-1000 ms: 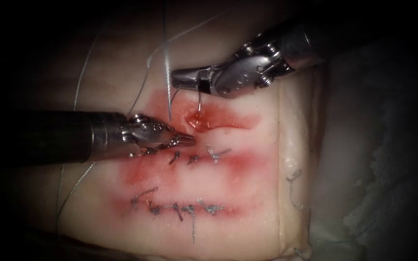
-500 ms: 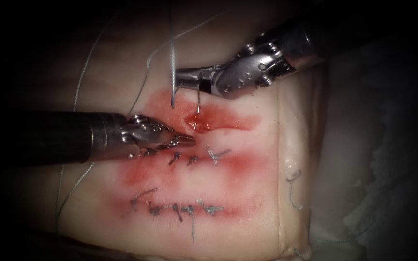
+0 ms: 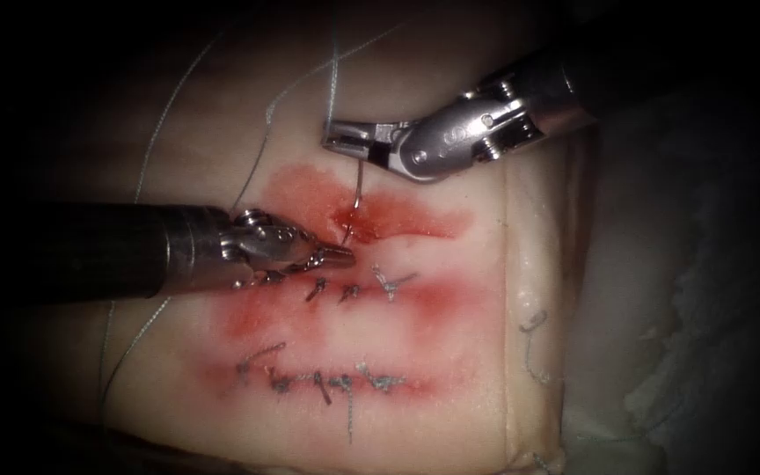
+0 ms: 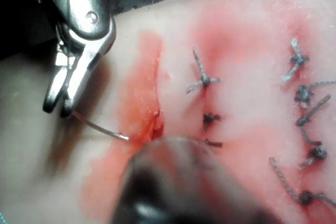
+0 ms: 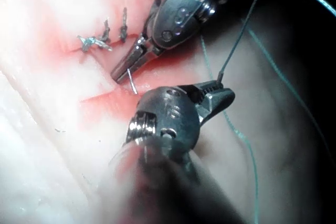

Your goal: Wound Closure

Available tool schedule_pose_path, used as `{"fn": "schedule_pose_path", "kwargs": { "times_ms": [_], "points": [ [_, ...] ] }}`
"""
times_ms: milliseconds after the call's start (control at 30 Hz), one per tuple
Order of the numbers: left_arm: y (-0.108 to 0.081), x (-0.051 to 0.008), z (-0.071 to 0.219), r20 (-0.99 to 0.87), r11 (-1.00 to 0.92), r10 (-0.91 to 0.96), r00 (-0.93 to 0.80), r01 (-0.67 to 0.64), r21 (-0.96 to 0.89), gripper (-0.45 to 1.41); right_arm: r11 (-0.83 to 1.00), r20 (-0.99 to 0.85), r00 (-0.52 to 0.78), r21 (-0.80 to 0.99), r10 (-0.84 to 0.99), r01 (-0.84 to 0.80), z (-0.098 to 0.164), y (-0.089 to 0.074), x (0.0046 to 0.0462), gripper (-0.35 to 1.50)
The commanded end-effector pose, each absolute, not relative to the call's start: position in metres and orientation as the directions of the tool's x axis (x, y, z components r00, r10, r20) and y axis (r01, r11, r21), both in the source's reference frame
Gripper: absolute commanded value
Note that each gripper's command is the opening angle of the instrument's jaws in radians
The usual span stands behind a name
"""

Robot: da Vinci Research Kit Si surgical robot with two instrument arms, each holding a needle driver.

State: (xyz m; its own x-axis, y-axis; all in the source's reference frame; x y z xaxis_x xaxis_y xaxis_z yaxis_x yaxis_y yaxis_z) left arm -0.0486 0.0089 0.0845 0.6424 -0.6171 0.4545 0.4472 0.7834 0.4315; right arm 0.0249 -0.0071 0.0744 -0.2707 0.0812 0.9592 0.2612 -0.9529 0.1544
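The tissue (image 3: 450, 352) lies flat under both tools, with the open cut (image 3: 380, 224) running across it in a patch of red fluid (image 3: 310, 189), and two rows of finished stitches (image 3: 345, 290) below it in the endoscope view. The left arm's tool (image 3: 338, 255) comes in level from the left, its shaft nearly horizontal and its tip at the cut's near lip; its jaws are together, and what, if anything, they grip cannot be told. The right arm's tool (image 3: 336, 138) slants down from the upper right, wrist bent so its jaws point left, and they are clamped on the needle (image 3: 355, 198) near its thread end. The needle's long axis hangs almost straight down from those jaws, curving so its tip points into the cut beside the left tool's tip. The thread (image 3: 333, 70) rises from the right tool's jaws toward the top of the endoscope view.
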Motion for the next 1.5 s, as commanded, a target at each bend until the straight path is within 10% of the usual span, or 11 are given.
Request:
{"fn": "schedule_pose_path", "kwargs": {
  "times_ms": [33, 133, 433, 633, 1500],
  "points": [
    [0.0095, -0.0492, 0.0848, 0.457, 0.784, -0.616, 0.642, 0.444, 0.433, -0.45, -0.953, 0.961, -0.267, 0.146, 0.074, 0.264, 0.0751, -0.0071, 0.0255, -0.35],
    [0.0097, -0.0489, 0.0848, 0.465, 0.801, -0.591, 0.660, 0.408, 0.439, -0.45, -0.955, 0.965, -0.259, 0.115, 0.042, 0.274, 0.0757, -0.0068, 0.0251, -0.35],
    [0.0108, -0.0478, 0.0843, 0.571, 0.891, -0.326, 0.754, 0.043, 0.453, 0.79, -0.954, 0.970, -0.242, 0.072, -0.001, 0.291, 0.0770, -0.0065, 0.0243, -0.35],
    [0.0120, -0.0467, 0.0848, 0.625, 0.905, -0.198, 0.755, -0.103, 0.412, 1.01, -0.946, 0.977, -0.204, 0.005, -0.065, 0.325, 0.0772, -0.0063, 0.0243, -0.35],
    [0.0146, -0.0471, 0.0807, 0.858, 0.938, -0.024, 0.513, -0.285, 0.197, 1.01, -0.830, 0.894, -0.024, -0.405, -0.447, 0.385, 0.0799, -0.0061, 0.0226, -0.35]
  ]
}}
